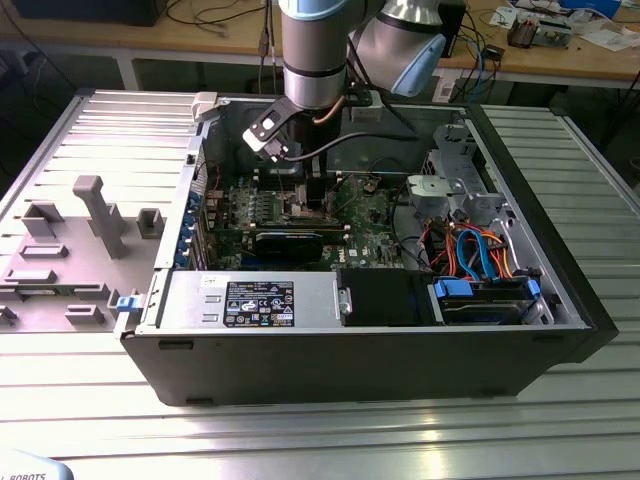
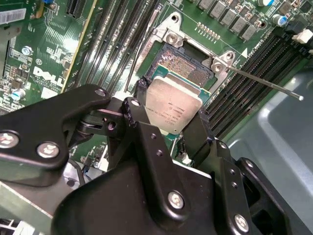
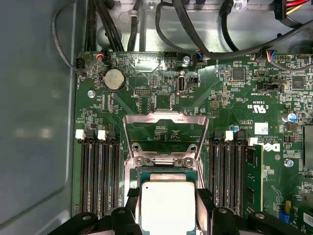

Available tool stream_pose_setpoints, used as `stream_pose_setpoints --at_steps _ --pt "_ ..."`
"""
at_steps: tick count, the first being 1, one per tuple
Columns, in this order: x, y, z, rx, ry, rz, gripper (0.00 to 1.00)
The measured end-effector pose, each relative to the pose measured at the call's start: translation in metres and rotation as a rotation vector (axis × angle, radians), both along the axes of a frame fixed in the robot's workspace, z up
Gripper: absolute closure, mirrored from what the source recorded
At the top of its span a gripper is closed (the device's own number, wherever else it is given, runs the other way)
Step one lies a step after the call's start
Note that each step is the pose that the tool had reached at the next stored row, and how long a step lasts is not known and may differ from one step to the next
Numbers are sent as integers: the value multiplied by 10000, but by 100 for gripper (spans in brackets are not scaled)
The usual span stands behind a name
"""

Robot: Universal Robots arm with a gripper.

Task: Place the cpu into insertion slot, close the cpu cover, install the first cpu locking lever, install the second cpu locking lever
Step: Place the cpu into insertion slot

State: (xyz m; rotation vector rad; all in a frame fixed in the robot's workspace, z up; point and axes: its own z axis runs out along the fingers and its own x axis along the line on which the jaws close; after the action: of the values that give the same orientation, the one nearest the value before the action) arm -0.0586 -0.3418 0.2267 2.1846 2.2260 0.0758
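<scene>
My gripper (image 2: 168,111) is shut on the cpu (image 2: 172,104), a flat square chip with a silver top, pinched at two opposite edges. It hangs tilted just over the insertion slot (image 2: 185,59), whose pin field shows past the chip's far edge. In the first wrist view the cpu (image 3: 167,208) sits between the black fingers (image 3: 132,198), and the cpu cover (image 3: 164,117) stands swung open behind the slot (image 3: 166,171). A thin locking lever (image 2: 264,83) sticks out sideways from the socket corner. In the exterior view the gripper (image 1: 311,195) is low inside the case.
The green motherboard (image 1: 365,215) lies in an open black computer case (image 1: 350,360). Long black memory slots (image 3: 100,171) flank the socket on both sides. Cables (image 3: 195,34) run along the case wall, and a drive cage with blue and orange cables (image 1: 480,255) stands at the exterior view's right.
</scene>
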Motion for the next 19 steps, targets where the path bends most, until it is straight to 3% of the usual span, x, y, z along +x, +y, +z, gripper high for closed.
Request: stream_pose_setpoints --at_steps 15,19 --pt "0 0 -10 2 -2 -1 46" --pt "0 0 -43 1 -2 0 46"
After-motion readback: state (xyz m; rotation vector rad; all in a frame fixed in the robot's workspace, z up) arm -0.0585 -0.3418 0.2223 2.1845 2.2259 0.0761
